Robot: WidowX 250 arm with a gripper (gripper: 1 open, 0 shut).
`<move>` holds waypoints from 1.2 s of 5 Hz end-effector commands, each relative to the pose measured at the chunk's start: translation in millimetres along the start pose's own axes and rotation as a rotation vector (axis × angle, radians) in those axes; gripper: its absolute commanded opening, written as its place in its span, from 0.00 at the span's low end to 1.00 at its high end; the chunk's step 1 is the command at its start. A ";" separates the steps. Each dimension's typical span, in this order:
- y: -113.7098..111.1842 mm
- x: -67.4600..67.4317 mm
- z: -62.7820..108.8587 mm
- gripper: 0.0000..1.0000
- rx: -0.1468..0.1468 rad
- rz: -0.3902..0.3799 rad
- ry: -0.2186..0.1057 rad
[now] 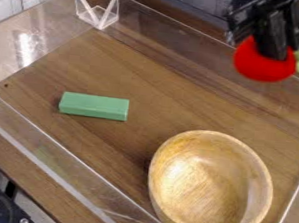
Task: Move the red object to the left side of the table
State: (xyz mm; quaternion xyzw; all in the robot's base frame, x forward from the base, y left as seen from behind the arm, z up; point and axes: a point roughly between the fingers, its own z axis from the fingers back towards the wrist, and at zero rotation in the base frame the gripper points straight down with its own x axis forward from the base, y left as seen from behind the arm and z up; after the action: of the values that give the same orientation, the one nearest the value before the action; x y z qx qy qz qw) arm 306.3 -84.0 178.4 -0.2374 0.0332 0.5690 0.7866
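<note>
The red object [262,61], a small round bright-red toy fruit with a light-green leafy stem on its right, hangs in the air above the right rear part of the table [156,79]. My black gripper [269,41] comes down from the top edge and is shut on the fruit's upper part. The fingers cover the top of the fruit. The fruit is clear of the wood surface.
A green rectangular block [94,106] lies left of centre. A large wooden bowl [212,186] sits at the front right. Low clear acrylic walls [52,164] edge the tabletop, with a clear corner piece [96,9] at the back left.
</note>
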 end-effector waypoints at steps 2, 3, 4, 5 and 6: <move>8.7 -0.1 19.5 0.00 -0.066 0.022 -0.041; 15.7 9.5 22.3 0.00 -0.082 0.055 -0.071; 22.6 19.0 23.7 0.00 -0.100 0.091 -0.101; 27.0 27.3 25.6 0.00 -0.116 0.140 -0.124; 28.1 29.9 26.4 0.00 -0.126 0.176 -0.133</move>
State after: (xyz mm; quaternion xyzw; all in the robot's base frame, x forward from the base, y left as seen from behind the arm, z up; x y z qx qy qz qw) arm 284.4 -44.1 169.2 -0.2296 -0.0132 0.6529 0.7217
